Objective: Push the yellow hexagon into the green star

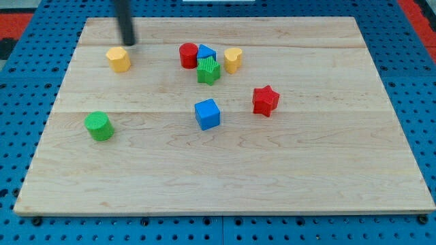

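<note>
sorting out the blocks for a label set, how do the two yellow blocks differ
The yellow hexagon stands alone at the view's upper left, with my tip just above and to its right; the other yellow block sits at the right end of a cluster, close beside the green star. The hexagon looks squat and faceted; the other looks narrower and rounder. Both are yellow and lie level across the board.

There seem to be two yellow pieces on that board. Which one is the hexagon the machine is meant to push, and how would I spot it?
Start at the wooden board's top-left corner, where the dark rod comes down; my tip sits just above and right of the yellow hexagon. It stands alone, whereas the other yellow block is crowded beside the green star, red block and blue block.
</note>
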